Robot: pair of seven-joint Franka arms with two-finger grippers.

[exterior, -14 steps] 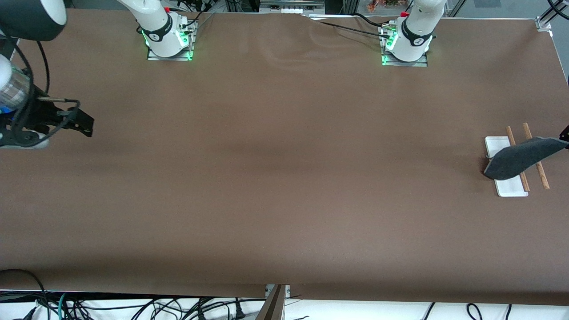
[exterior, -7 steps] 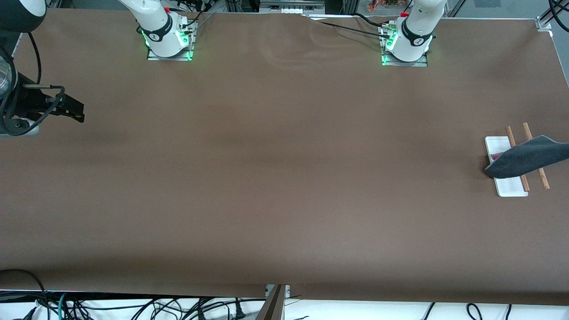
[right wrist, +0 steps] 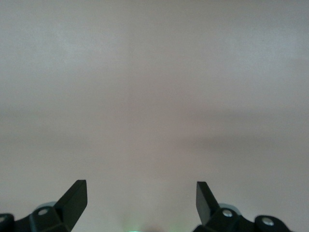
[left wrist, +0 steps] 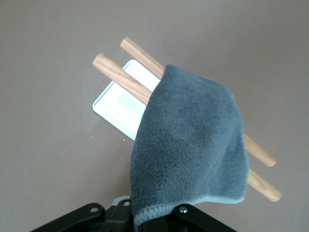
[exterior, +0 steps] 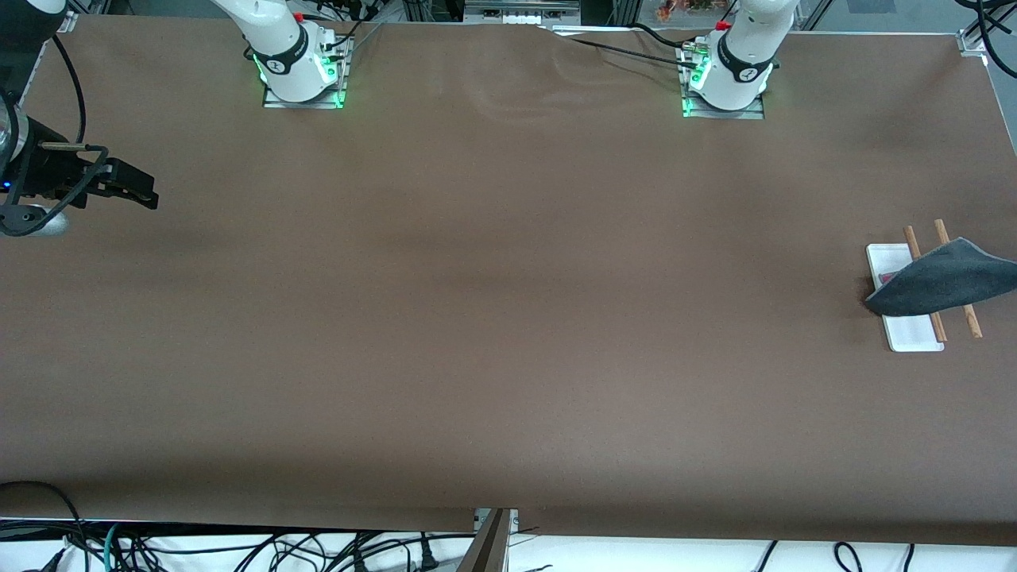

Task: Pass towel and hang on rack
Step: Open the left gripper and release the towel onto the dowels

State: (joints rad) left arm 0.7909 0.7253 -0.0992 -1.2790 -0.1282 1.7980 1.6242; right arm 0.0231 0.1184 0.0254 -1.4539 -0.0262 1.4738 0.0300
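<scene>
While the hanging step is in hand: release only once the cloth hangs evenly on both sides of the rods.
Towel: soft dark grey fleece towel (left wrist: 188, 150) with pale stitched trim, draped over the rods near the table's edge at the left arm's end.
Rack: two thin round brown wooden rods over a flat white rectangular base, the rack (left wrist: 120, 104).
Left tool (left wrist: 154, 220): pinching the towel's hem.
Right tool (right wrist: 141, 198): fingers spread, empty, waiting over the right arm's end.

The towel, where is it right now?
The towel is draped grey face up over the rack, across both wooden rods, at the left arm's end of the table. In the left wrist view its trimmed edge sits at the left end effector.
</scene>
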